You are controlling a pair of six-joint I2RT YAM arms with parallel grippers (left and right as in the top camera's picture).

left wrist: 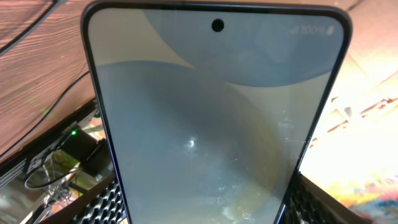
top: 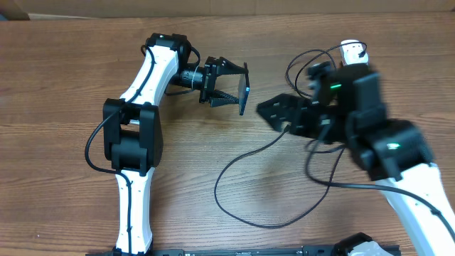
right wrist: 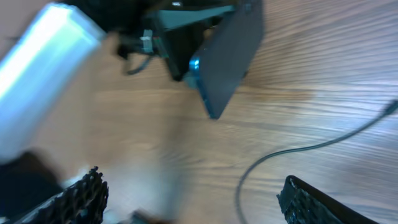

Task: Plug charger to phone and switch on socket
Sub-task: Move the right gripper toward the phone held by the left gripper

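While the left gripper [top: 238,84] clamps the phone [left wrist: 211,124] by its long edges between its fingers, the right gripper [top: 267,112] has its fingers apart and empty, with the charger [right wrist: 311,146] lying slack below them. The cable looks light and limp, so pinch close behind its stiffer tip.

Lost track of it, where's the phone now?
Overhead, the phone is held on edge in the left gripper, near centre, just left of the right gripper.
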